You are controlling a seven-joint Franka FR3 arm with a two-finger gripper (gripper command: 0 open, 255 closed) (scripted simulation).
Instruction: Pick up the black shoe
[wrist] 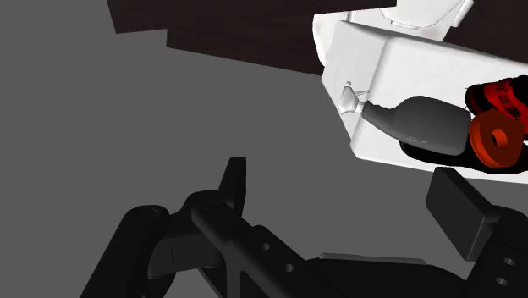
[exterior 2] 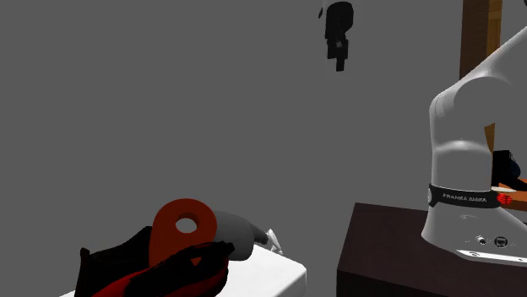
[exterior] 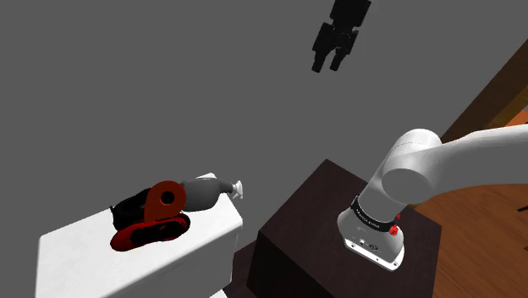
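Gripper hangs high up w/ jaws wide apart, holding nothing; the black shoe sits on the white block, right by a red ring. I'd say come down over the shoe's far side, away from ring & grey bottle, then close

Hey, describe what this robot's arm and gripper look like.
The arm is glossy white with rounded links. A black band with white lettering rings its lower joint, beside a red mark. The gripper is all black and two-fingered.
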